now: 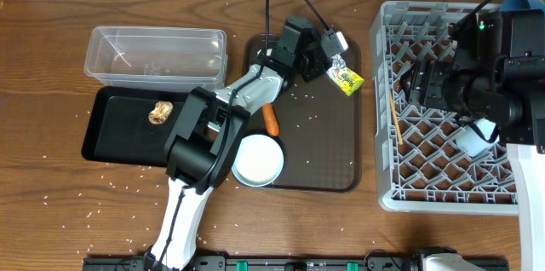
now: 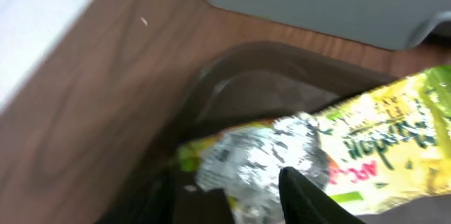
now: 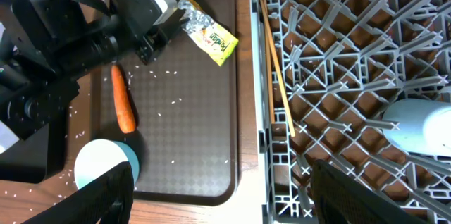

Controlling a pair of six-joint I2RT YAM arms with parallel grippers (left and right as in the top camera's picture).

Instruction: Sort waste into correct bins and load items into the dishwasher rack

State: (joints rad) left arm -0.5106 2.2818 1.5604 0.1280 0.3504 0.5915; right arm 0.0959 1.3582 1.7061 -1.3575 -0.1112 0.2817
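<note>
The yellow-green snack wrapper [image 1: 347, 76] [image 2: 366, 139] [image 3: 211, 37] lies at the brown serving tray's far right corner. My left gripper [image 1: 335, 65] [image 2: 232, 196] is closing on its crumpled foil end. An orange carrot [image 1: 271, 118] [image 3: 123, 101] and a white cup with a blue outside [image 1: 257, 160] [image 3: 106, 164] sit on the brown tray. The brown food lump [image 1: 160, 112] lies in the black tray [image 1: 119, 139]; the clear tub [image 1: 153, 54] stands behind it. My right gripper [image 1: 419, 83] [image 3: 229, 192] is open and empty above the grey rack's [image 1: 443, 177] [image 3: 352, 76] left edge. A white cup [image 1: 473, 135] [image 3: 419, 125] lies in the rack.
The brown serving tray [image 1: 324, 152] [image 3: 190, 132] fills the middle. Wooden chopsticks [image 1: 394, 118] [image 3: 275, 76] lie along the rack's left side. Rice grains [image 1: 111, 194] are scattered over table and tray. A blue rim [image 1: 521, 0] shows behind the right arm.
</note>
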